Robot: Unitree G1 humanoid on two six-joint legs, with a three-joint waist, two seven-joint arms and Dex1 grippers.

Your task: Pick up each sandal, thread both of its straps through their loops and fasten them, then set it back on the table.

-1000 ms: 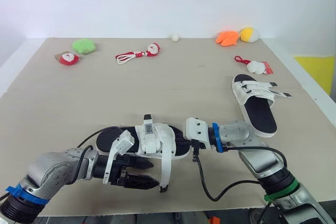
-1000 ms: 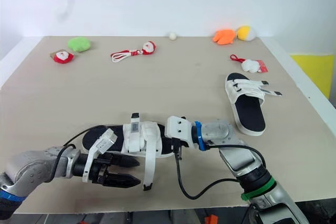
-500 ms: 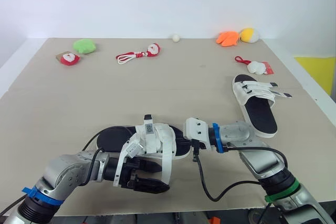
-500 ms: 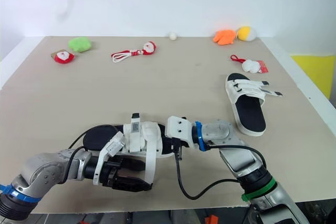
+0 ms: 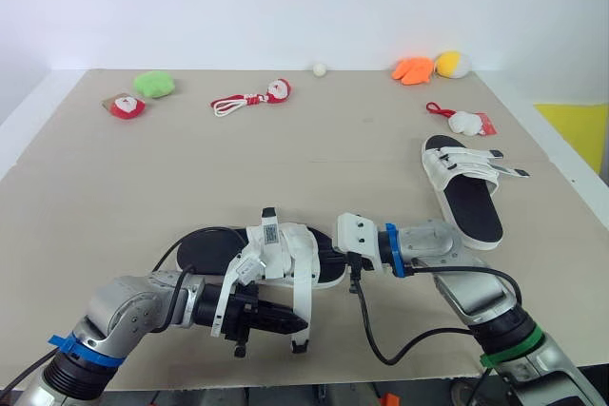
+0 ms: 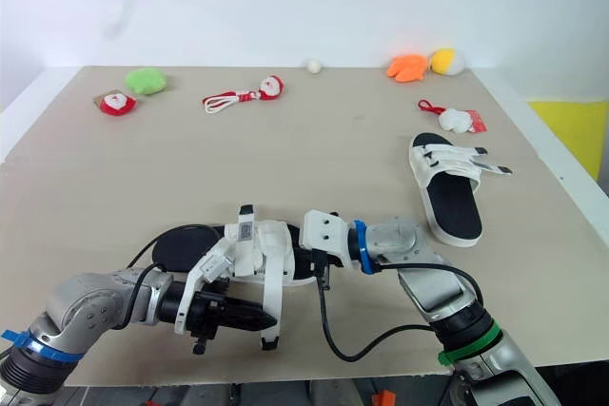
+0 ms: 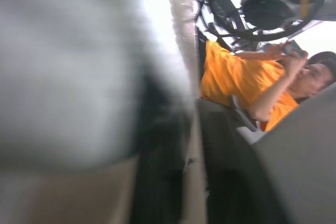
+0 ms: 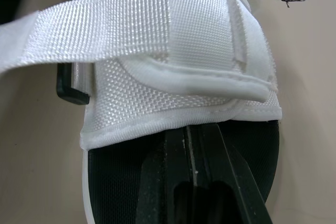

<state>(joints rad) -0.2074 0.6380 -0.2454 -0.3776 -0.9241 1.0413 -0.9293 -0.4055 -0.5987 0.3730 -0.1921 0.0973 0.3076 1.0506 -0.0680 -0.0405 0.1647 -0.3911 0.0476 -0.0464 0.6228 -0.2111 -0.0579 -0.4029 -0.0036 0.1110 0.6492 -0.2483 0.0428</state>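
A: Chg vs 1 s ago?
B: L gripper [image 5: 297,323] has come in from the left, along the front of the table [image 5: 362,140], to the loose strap [image 5: 303,301] of the near sandal [image 5: 285,249]. Sandal and R gripper [image 8: 191,129]: no chg.

A: Head views, item by item.
B: Near sandal: front centre, lying on table, R gripper at its right end. Loose strap: hangs off the upper toward the front edge, not threaded. L jaws: drawn together at the strap's lower part, appear to pinch it. Far sandal [image 5: 463,187]: well apart, right side, flat on table.

A: L wrist view?
B: Blurred close-up; person [image 7: 231,77] in an orange top in bkgd. No help on the grip.

A: R wrist view?
B: R jaws: together, nothing between, lying on the black footbed [image 8: 115,182], tips at the edge of the white upper [image 8: 173,72]. Black loop [image 8: 71,85] sits at the upper's side, a strap passing above it.

A: Step in hand, how to do it well?
B: Judged: threading 1st strap. R should press down so the sandal can't slide. L should hold near the strap tip, keep webbing flat and untwisted, aim square at the loop, and pull right thru before folding back onto the fastener.
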